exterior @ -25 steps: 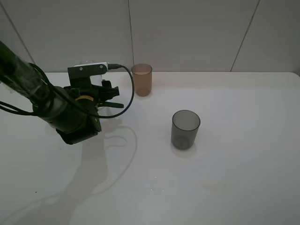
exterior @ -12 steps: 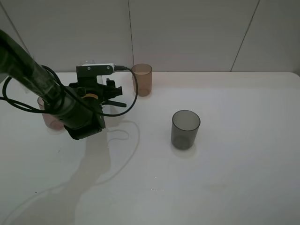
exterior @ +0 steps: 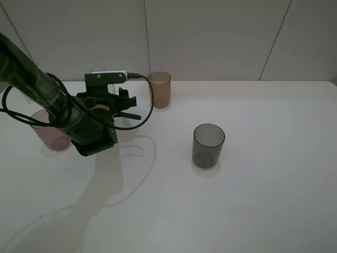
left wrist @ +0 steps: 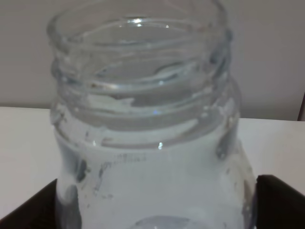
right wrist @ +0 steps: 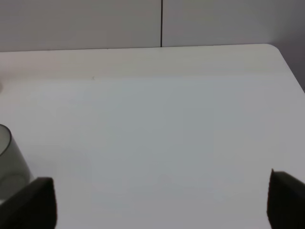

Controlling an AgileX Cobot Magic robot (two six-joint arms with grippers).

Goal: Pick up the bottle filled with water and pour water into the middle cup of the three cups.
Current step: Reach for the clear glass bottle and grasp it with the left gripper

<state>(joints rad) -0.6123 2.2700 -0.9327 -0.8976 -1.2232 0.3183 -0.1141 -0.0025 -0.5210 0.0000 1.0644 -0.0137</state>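
The clear bottle (left wrist: 152, 143), capless and filled with water, fills the left wrist view and stands between my left gripper's black fingers (left wrist: 279, 200). My left gripper (exterior: 126, 109) is shut on it at the back left of the table, left of the amber-brown middle cup (exterior: 159, 89). The bottle itself is hard to make out in the exterior view. The pinkish-mauve cup (exterior: 50, 132) stands at the far left, partly behind my left arm. The smoky-grey cup (exterior: 208, 145) stands mid-table. My right gripper (right wrist: 157, 205) is open and empty, out of the exterior view.
The white table (exterior: 253, 200) ends at a tiled wall (exterior: 210, 37) behind the amber cup. A black cable (exterior: 145, 100) loops from the left wrist near that cup. The grey cup also shows in the right wrist view (right wrist: 9, 162).
My left arm has shifted a little right and toward the wall, and the pinkish-mauve cup has come into view behind it. That cup has shifted a little left; the other two cups have not moved.
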